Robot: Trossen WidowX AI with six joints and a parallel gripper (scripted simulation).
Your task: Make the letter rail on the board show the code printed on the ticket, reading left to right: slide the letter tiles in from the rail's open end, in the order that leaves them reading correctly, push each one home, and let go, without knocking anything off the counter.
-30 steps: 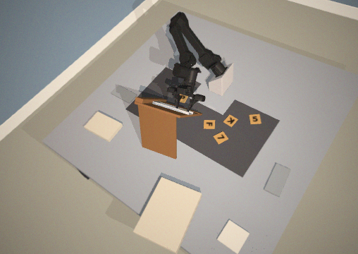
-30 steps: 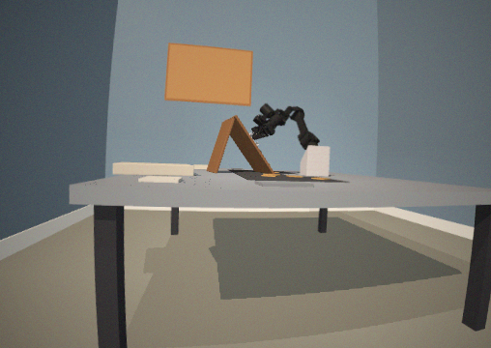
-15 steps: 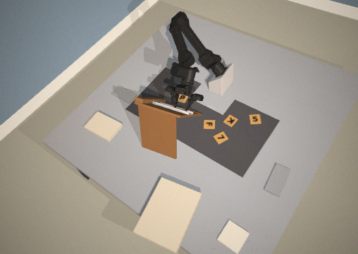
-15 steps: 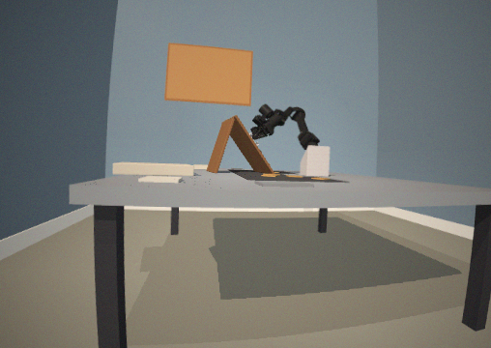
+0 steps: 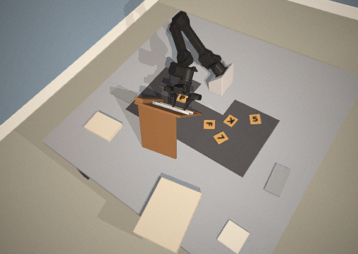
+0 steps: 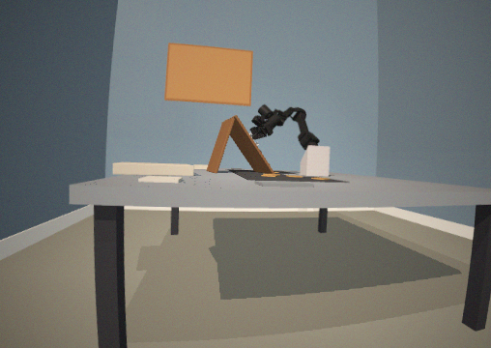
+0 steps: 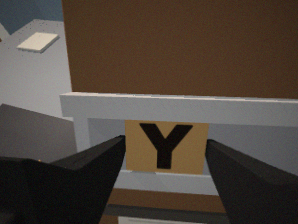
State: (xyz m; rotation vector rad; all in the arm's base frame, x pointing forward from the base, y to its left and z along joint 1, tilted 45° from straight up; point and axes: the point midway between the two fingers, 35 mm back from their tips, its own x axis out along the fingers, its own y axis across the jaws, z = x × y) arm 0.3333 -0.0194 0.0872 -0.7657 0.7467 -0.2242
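My gripper [image 5: 180, 107] [image 6: 253, 135] [image 7: 164, 143] is shut on the Y tile [image 7: 134, 155], at the sloping board [image 5: 158, 132] [image 6: 251, 145] [image 7: 185, 45]. The Y reads upright in the wrist view and sits between the upper and lower strips of the white rail [image 5: 158, 104] [image 7: 175, 108], a little right of the rail's left end. Tiles F [image 5: 208, 128], K [image 5: 235, 121], 7 [image 5: 215, 137] and one like S or 5 [image 5: 251, 119] lie apart on the dark mat [image 5: 239, 157]. Tile P [image 5: 178, 99] shows beside the gripper. The ticket's print is not readable.
Cream blocks [image 5: 169, 214] [image 5: 103, 125] [image 5: 233, 236] and a grey slab [image 5: 278, 179] lie around the board and mat. A translucent grey piece [image 5: 121, 93] lies behind the board. A white block [image 5: 222, 83] stands at the arm's base. An orange panel [image 6: 208, 75] shows against the wall.
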